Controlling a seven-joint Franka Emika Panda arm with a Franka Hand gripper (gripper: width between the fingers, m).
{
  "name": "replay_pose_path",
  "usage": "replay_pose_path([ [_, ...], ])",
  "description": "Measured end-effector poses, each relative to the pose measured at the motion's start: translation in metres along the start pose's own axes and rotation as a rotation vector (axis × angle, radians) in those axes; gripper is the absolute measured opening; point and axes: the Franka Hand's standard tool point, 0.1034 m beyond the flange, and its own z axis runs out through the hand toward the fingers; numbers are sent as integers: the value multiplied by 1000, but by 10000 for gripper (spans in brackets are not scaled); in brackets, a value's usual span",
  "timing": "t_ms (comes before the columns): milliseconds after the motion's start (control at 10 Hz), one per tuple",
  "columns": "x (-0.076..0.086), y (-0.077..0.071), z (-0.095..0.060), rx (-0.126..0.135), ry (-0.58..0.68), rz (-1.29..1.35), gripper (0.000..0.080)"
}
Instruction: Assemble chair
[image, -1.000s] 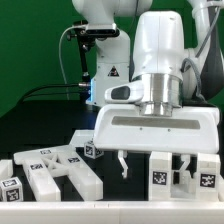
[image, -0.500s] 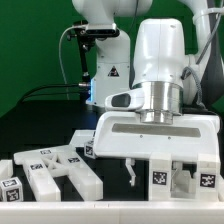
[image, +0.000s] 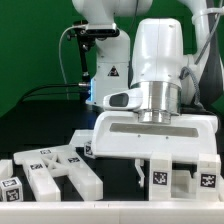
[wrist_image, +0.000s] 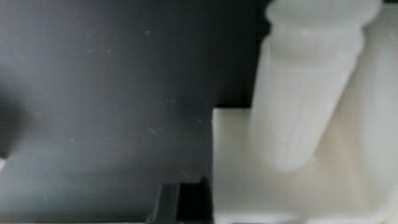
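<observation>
- We took the chair parts (image: 70, 175) for white plastic, smooth and pretty matt, with flat printed black-and-white tags (image: 158, 178).
- The arm shell (image: 160, 50) looked like glossy white plastic to us, and the wrist ring (image: 155, 100) like brushed metal.
- The table (image: 40, 125) read as matt black.
- Up close, the turned post (wrist_image: 302, 90) looked smooth, satiny white.

No lettering, brand or number is legible in either view. Black-and-white square fiducial tags (image: 159, 178) are fixed on the white chair parts (image: 62, 176) along the lower edge of the exterior view. A triangular warning sign (image: 113, 72) is on the arm base (image: 104, 88), upper centre; its symbol is too small to read.
</observation>
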Motion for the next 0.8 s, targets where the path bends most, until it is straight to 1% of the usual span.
replay_pose_path([
  [200,0,2,-1,1,-7,-14,32],
  [400,2,18,-21,4,-63,-23,29],
  [500,-1,22,-30,19,-146,-9,29],
  [600,-4,24,-40,47,-282,12,29],
  [700,-2,27,-46,65,-371,31,29],
  [800,0,30,-50,75,-444,40,29],
])
